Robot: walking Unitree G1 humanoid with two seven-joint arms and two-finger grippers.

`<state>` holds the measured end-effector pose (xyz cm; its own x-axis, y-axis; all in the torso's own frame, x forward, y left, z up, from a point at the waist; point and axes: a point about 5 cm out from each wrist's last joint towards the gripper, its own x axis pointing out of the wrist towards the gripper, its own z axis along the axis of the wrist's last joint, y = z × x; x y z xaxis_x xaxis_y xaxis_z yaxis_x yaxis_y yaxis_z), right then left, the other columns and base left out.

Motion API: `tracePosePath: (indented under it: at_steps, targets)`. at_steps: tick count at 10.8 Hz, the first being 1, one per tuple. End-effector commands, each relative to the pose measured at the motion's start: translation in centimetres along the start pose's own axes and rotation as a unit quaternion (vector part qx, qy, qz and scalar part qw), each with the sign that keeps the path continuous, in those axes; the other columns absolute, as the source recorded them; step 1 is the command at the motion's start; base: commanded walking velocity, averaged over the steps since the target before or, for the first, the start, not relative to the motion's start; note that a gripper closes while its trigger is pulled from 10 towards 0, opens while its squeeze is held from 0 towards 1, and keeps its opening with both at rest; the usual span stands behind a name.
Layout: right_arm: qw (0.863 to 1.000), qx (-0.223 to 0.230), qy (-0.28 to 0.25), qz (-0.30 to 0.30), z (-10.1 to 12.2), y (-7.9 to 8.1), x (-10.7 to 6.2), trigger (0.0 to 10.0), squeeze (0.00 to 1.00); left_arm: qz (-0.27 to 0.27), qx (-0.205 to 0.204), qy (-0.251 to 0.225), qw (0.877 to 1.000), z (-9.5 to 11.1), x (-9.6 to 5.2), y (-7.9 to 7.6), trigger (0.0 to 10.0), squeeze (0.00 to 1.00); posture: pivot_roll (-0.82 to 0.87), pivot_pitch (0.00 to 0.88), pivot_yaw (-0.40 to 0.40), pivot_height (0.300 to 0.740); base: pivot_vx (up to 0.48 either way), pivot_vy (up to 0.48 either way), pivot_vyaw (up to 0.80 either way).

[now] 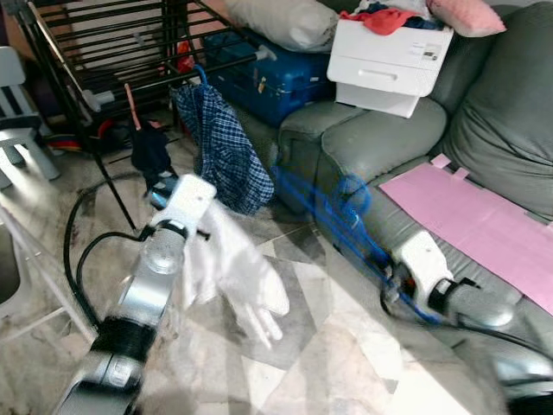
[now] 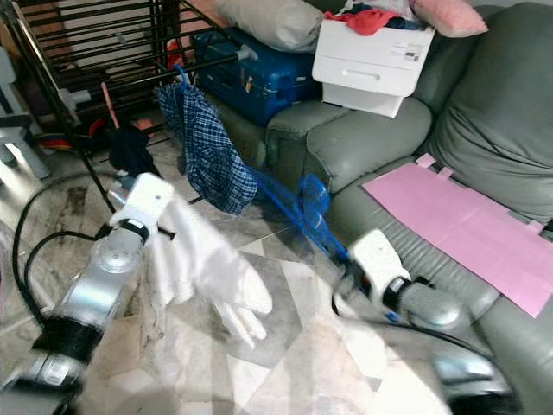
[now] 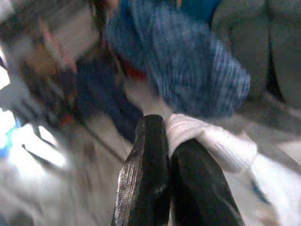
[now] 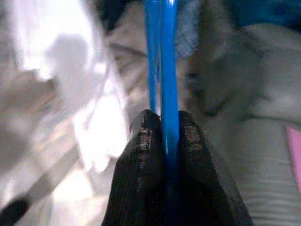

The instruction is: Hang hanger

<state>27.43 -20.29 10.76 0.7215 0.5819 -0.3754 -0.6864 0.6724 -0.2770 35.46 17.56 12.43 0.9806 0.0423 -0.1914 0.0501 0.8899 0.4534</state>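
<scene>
1. Right tool (image 4: 162,117) is clamped on the blue hanger (image 1: 337,216) — in the right wrist view the two black fingers pinch its thin bar between them, no gap to spare.
2. Left tool (image 3: 164,127) has its fingers pressed together on a fold of the white garment (image 1: 238,277), which hangs limp below the left arm toward the tiled floor (image 1: 346,363).
3. Handling, as I read it: the hanger looks like light, stiff plastic wire. It should keep its shape when swung, but a thin smooth bar can twist or slide in a pinch grip. The place to hold is a straight run of the bar, as now, leaving the hook free.
4. The garment is the opposite — soft, floppy, no shape of its own. A pinch at one edge lets the rest droop and drag.
5. Where the hanger sits: in the head views it runs up and away from the right tool toward 11 o'clock, in front of the grey sofa (image 1: 380,130). It is blurred, so I cannot tell which way the hook turns.
6. The black drying rack (image 1: 112,52) stands at 11 o'clock, well apart from both tools. A blue checked garment (image 1: 220,147) already hangs from it on a blue hook, with a dark garment (image 1: 151,151) beside it.
7. My read: hanger and white garment are near each other but apart.
</scene>
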Motion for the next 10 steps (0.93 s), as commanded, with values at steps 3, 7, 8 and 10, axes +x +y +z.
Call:
tracePosePath:
  at_steps: [3, 7, 8, 10]
  targets:
    - [0.996, -0.013, -0.007, 0.09, 1.4, 1.5, -0.2, 10.0, 0.0, 0.041, -0.063, 0.052, 0.996, -0.6, 0.5, 1.0, 10.0, 0.0, -0.11, 0.0, 0.006, 0.74, 0.0, 0.0, 0.0]
    - [0.985, 0.018, -0.007, 0.17, 2.0, 2.9, -0.5, 10.0, 0.0, -0.022, -0.127, 0.058, 0.99, 0.9, 0.4, -0.3, 10.0, 0.0, -0.11, 0.0, 0.001, 0.74, 0.0, 0.0, 0.0]
    - [0.983, 0.019, -0.003, 0.181, 2.0, 3.1, -0.7, 10.0, 0.0, -0.013, -0.114, 0.051, 0.992, 1.4, 0.2, 0.1, 10.0, 0.0, -0.11, 0.0, 0.0, 0.74, 0.0, 0.0, 0.0]
    - [0.985, 0.015, 0.004, 0.173, 1.9, 2.8, -0.7, 10.0, 0.0, -0.025, -0.119, 0.047, 0.991, 1.8, -0.3, 0.4, 10.0, 0.0, -0.11, 0.0, 0.0, 0.74, 0.0, 0.0, 0.0]
